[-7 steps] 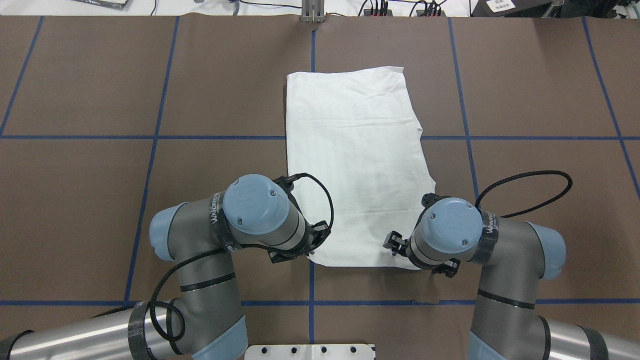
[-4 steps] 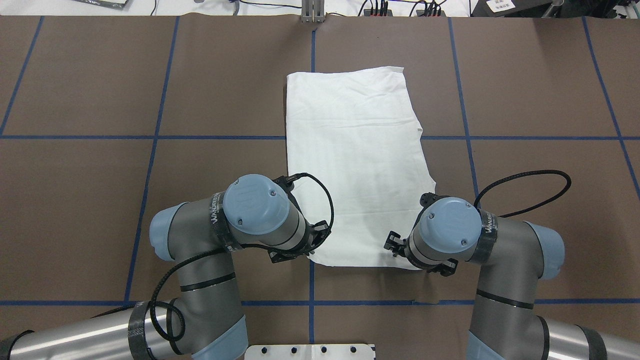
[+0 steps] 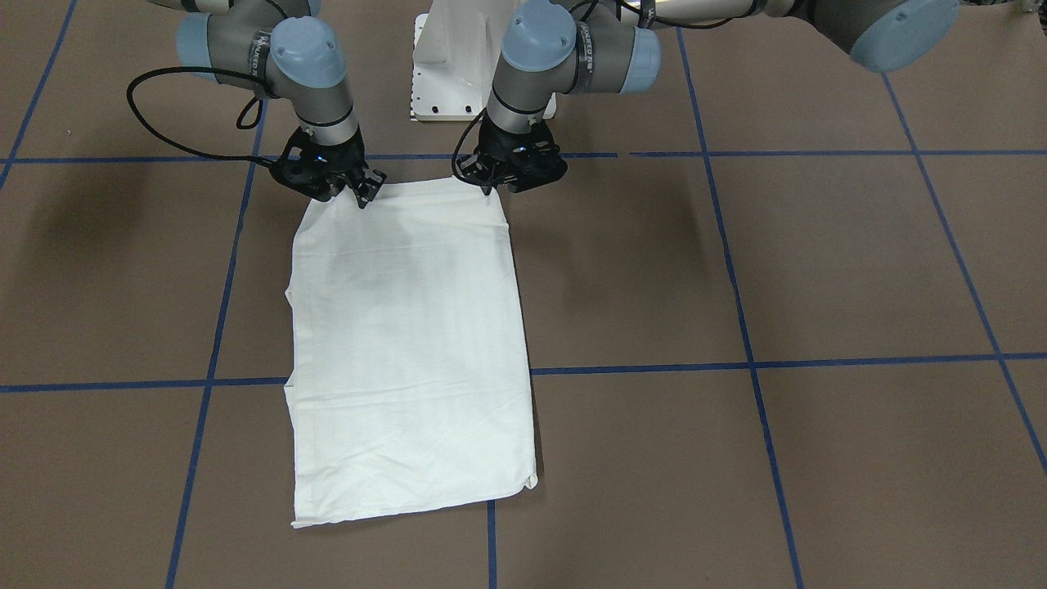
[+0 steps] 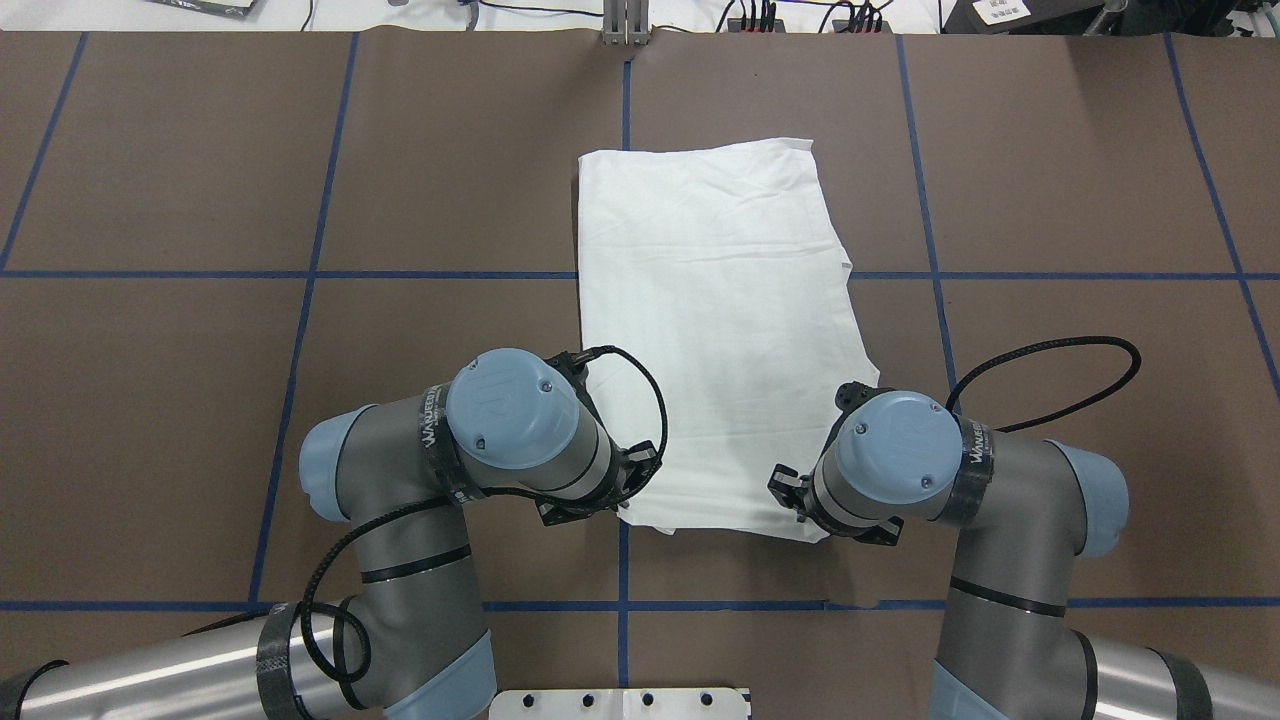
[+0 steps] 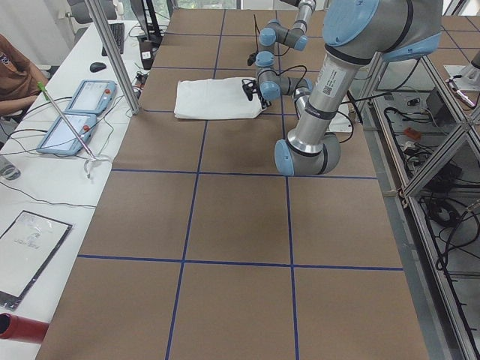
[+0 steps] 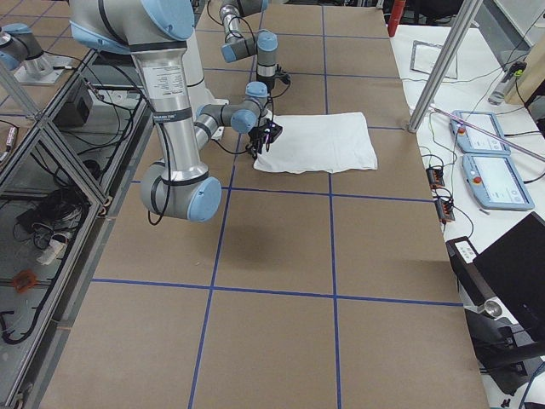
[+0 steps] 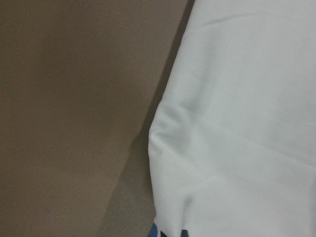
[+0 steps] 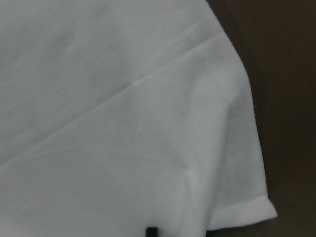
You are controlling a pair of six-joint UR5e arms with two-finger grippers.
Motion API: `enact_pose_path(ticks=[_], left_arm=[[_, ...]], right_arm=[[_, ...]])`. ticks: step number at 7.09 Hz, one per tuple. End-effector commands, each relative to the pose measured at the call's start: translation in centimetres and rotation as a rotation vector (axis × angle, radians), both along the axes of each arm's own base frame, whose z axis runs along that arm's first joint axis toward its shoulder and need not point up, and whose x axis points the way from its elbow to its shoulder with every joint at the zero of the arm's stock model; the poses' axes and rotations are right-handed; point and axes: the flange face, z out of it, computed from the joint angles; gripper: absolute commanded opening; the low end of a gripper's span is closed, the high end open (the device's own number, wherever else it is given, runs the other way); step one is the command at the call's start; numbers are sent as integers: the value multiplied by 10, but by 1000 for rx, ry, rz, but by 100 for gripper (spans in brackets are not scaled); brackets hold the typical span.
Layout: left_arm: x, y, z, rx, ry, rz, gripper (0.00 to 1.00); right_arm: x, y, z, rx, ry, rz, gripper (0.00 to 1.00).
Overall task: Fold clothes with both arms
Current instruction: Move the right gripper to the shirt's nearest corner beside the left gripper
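From where I stand, the risk is a shallow pinch. If either set of fingers has caught only the top layer, the folded white T-shirt (image 3: 409, 343) will likely peel open on the lift, and an uneven rise between the two arms would skew the fold.

Both arms are tucked in tight, with their wrists pointing straight down at the two near corners. The left gripper (image 3: 507, 184) looks closed narrowly on a corner and the right gripper is still closing on the other, with the cloth creasing up toward them.

The shirt lies flat on the brown table (image 3: 736, 270), slightly right of centre, and stretches away to the far side.
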Motion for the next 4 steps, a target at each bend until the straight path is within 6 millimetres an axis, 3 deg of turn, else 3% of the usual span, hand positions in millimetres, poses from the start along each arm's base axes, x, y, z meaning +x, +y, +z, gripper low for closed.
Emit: enact_pose_path(ticks=[1,4], left_arm=[[0,0,0,-2,-1,1,0],[-3,1,2,-5,-2,3,0]], right_arm=[[4,-6,-6,1,-13,10,3],[21,-8,-33,6,-68,44,0]])
